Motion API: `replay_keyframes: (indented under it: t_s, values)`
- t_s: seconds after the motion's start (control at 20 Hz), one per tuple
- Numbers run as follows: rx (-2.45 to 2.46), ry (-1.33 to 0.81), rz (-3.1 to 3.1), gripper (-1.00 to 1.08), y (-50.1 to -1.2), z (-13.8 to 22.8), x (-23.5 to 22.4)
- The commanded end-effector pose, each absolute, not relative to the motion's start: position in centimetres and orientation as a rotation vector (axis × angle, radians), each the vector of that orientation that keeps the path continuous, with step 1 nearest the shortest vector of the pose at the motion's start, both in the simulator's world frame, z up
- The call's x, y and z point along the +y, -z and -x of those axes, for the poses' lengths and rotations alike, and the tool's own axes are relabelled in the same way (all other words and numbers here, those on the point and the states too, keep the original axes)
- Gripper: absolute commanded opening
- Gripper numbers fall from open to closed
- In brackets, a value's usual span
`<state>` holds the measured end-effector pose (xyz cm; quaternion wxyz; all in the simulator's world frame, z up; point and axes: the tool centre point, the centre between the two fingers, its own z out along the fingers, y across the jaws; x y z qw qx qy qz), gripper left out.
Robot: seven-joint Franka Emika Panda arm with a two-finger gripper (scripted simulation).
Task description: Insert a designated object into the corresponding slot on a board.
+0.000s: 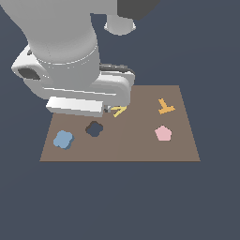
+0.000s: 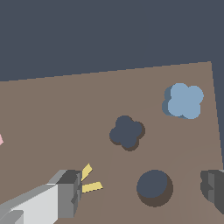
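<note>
The end effector [image 2: 142,192] hangs released, fingers [image 2: 65,192] spread wide and holding nothing, straddling the round hole [image 2: 154,187]. The blue clover [image 1: 63,139] lies on the board [image 1: 136,145] (at nine o'clock of the clover slot [image 1: 94,129]), just beside it.

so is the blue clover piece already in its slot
No, the blue clover piece lies on the board beside the empty clover slot.

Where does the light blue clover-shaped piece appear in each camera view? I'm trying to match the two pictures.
Exterior view: the light blue clover-shaped piece lies on the brown board near its corner at the exterior view's left.
Wrist view: the same piece lies near the board's edge, untouched.
Shared landmark: the dark clover-shaped slot sits right beside it in both.
</note>
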<state>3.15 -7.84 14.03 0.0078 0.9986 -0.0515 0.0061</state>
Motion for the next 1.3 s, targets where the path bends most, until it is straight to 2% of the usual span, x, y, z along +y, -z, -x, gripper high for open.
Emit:
replay_keyframes:
  t_s: [0.0, 0.6, 1.25]
  values:
    - [-0.209, -0.016, -3.121, 1.0, -12.7, -4.0, -9.3]
    - [-0.423, -0.004, -3.11, 1.0, -6.7, -7.6, -15.8]
    - [-0.484, 0.001, -3.104, 1.0, -5.0, -8.5, -17.7]
